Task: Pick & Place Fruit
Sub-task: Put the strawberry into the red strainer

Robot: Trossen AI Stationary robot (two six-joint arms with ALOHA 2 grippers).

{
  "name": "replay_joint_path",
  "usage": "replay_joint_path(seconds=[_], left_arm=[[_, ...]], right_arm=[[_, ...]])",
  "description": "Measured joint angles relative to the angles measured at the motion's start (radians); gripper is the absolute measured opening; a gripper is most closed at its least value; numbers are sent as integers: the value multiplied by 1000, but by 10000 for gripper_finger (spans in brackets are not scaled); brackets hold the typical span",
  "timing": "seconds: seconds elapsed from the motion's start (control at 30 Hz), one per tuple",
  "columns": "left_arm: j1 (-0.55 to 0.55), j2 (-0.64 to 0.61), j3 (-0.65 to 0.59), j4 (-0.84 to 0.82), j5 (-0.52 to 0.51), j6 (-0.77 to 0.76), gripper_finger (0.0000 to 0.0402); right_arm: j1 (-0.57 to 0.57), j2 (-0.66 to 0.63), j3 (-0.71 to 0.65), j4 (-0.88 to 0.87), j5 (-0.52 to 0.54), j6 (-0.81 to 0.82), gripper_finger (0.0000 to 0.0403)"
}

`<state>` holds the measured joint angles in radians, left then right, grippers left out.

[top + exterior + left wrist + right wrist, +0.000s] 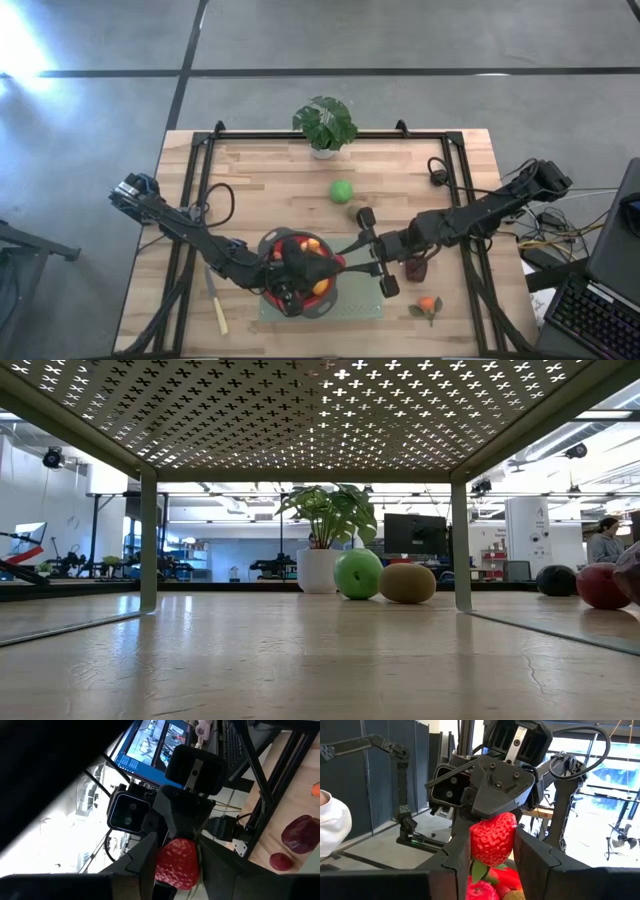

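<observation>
At far left of the counter (260, 190), a pale-handled knife (219, 312) lies by the front edge, apart from all fruit. My left arm runs in from the left side, and my left hand (175, 870) sits above the red bowl (337, 292), which stands on a raised green metal stand at front centre. The bowl holds a heap of red and orange fruit pieces.

Over the bowl, my two hands meet nose to nose around one strawberry (176, 862). Left wrist view: the berry is pressed between my left fingers (142, 865), so that hand is closed on it. Right wrist view: the same berry fills the gap of my right hand (492, 852), green leaves hanging below, both dark fingers (535, 862) against its sides; that hand seems clamped on it too, though I cannot tell which hand carries the weight.

Behind centre, a potted plant (325, 125) stands at the back edge. A green ball (342, 190) rests in front of it, with a brown kiwi (356, 212) just beside the ball.

Right of the bowl, under my right arm, lie a dark-red lump (416, 268) and a small red piece (281, 861) near it. Nearest the front right sits a tiny orange piece (428, 304) with green leaves.
</observation>
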<state>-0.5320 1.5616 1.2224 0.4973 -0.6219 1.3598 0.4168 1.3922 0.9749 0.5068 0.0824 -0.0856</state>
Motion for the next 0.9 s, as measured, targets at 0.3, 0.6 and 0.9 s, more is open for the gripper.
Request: replay_joint_path(seconds=[0.3,0.6,0.9], left_arm=[[1,0,0,5,-25,-11,166],[2,-1,0,21,-31,-4,187],[4,-3,0,23,-73,-33,205]], right_arm=[[0,0,0,-3,-20,3,119],[0,0,0,-2,-32,4,122],[0,0,0,-2,-34,4,112]])
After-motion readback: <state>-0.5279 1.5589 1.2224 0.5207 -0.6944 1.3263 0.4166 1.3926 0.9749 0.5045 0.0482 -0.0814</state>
